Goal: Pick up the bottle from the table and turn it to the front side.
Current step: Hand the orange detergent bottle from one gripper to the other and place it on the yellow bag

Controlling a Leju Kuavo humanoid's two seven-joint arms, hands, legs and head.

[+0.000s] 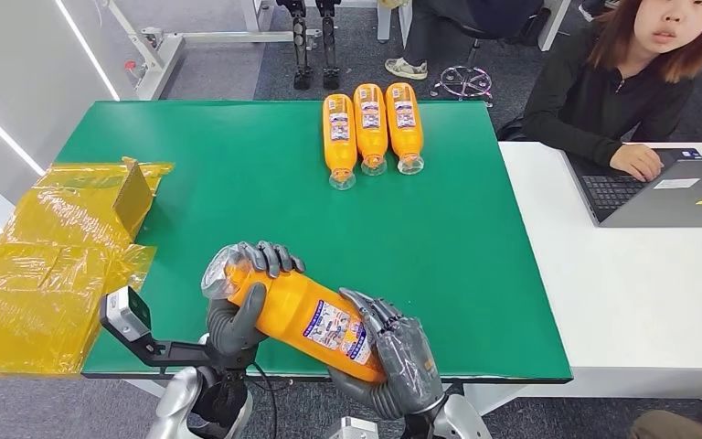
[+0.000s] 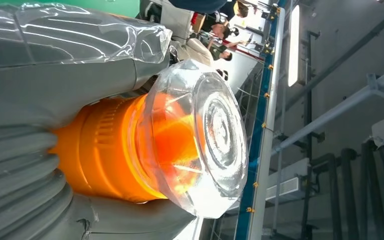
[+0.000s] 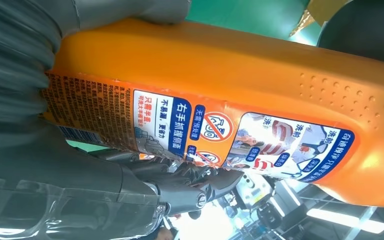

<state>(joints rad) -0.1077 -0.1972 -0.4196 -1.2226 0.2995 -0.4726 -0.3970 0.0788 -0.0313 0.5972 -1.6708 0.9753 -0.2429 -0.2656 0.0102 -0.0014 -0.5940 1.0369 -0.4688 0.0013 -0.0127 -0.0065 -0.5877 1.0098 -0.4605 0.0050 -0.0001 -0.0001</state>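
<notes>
An orange bottle (image 1: 306, 315) with a clear cap and a blue-edged label is held off the table at the near edge, lying slanted. My left hand (image 1: 242, 306) grips its cap end, and the left wrist view has the clear cap (image 2: 200, 135) close up between my fingers. My right hand (image 1: 398, 361) grips the bottle's base end. In the right wrist view the label (image 3: 205, 130) with printed text faces the camera, with fingers (image 3: 180, 192) curled under the bottle (image 3: 260, 70).
Three more orange bottles (image 1: 370, 128) lie side by side at the far middle of the green table (image 1: 238, 192). Yellow plastic wrap and a small box (image 1: 64, 238) lie at the left. A person sits at a laptop (image 1: 667, 192) on the white table to the right.
</notes>
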